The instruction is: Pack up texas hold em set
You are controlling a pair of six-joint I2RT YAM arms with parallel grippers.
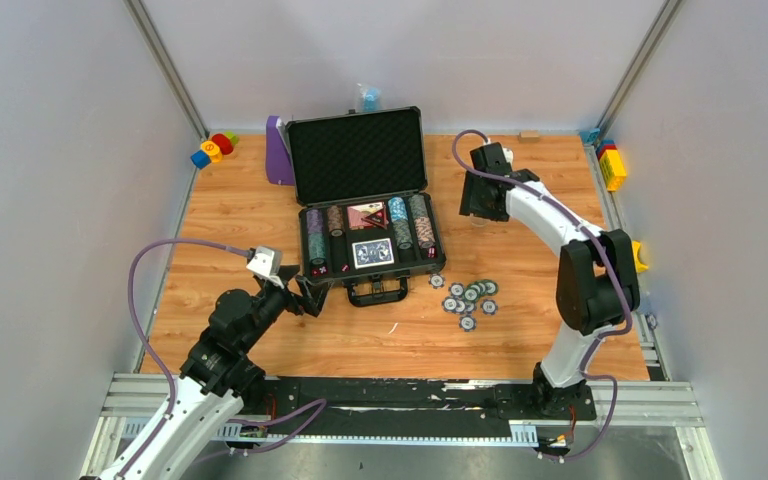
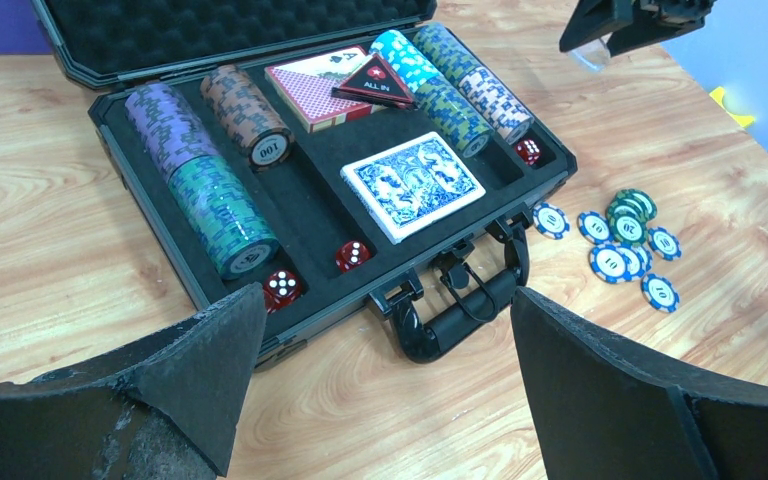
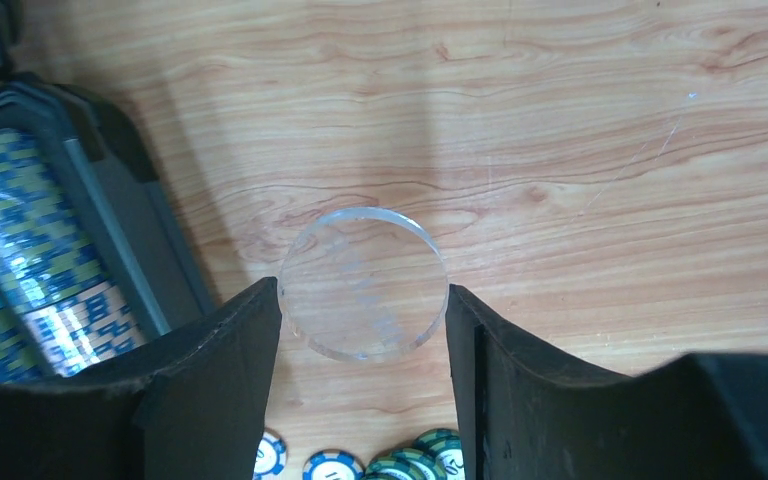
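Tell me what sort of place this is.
Probably a robot test cell: a wooden table between plain grey walls, a left arm and a right arm bolted to a metal rail at its near edge.

bright, even light from above, with soft shadows on the table (image 3: pixel 580 120).

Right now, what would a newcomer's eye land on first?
The open briefcase mid-table, its foam tray lined with rows of striped chips and two card decks. Right of its handle, loose chips lie scattered on the table. Beside the case, the right gripper holds a clear round disc.
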